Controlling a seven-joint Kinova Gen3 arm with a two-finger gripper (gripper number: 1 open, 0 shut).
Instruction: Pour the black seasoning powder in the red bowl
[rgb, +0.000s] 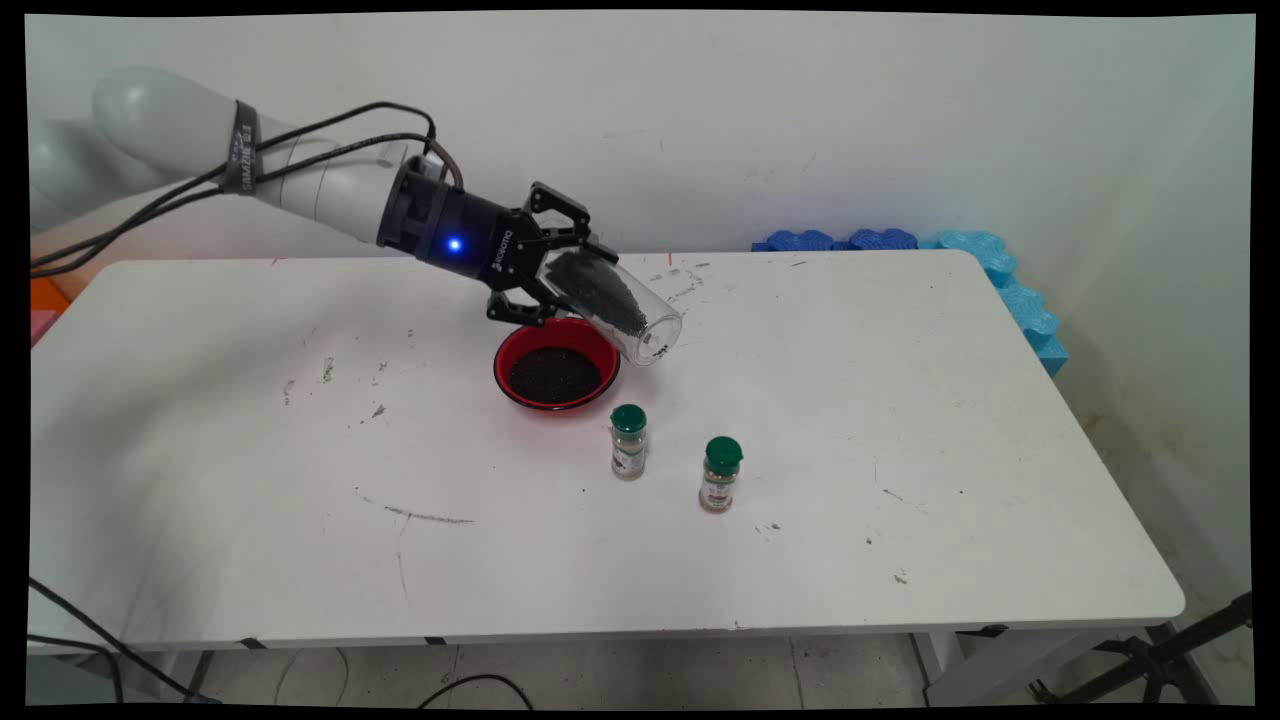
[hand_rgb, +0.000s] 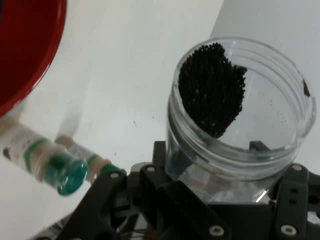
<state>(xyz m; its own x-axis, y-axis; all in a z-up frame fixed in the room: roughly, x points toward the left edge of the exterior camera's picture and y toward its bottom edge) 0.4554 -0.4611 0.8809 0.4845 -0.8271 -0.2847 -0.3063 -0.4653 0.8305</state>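
Your gripper (rgb: 560, 275) is hanging above the middle of the white table (rgb: 900, 420), reaching in from the upper left, and its jaws are clenched around the mouth end of a clear plastic jar (rgb: 612, 297). You are holding that jar tilted well over, its closed base pointing down and to the right in the main view, so that the base is sitting just past the right rim of a red bowl (rgb: 556, 365) and a little above it. Black granules (rgb: 598, 290) are lying along the jar's lower wall, reaching most of the way toward the base; in the hand view the same granules (hand_rgb: 212, 87) are piling up one side of the jar (hand_rgb: 240, 120), with the rest of the jar looking bare apart from a few specks near the rim. The red bowl is standing on the table directly below your gripper and is already carrying a dark layer of the same black material. Nearer the camera, two small spice bottles with green caps are standing upright, close to each other but apart: the left bottle (rgb: 628, 442) just beside the bowl's front right, the right bottle (rgb: 720, 474) a little farther out. Blue foam pieces (rgb: 1010, 290) are lying along the table's far right corner.
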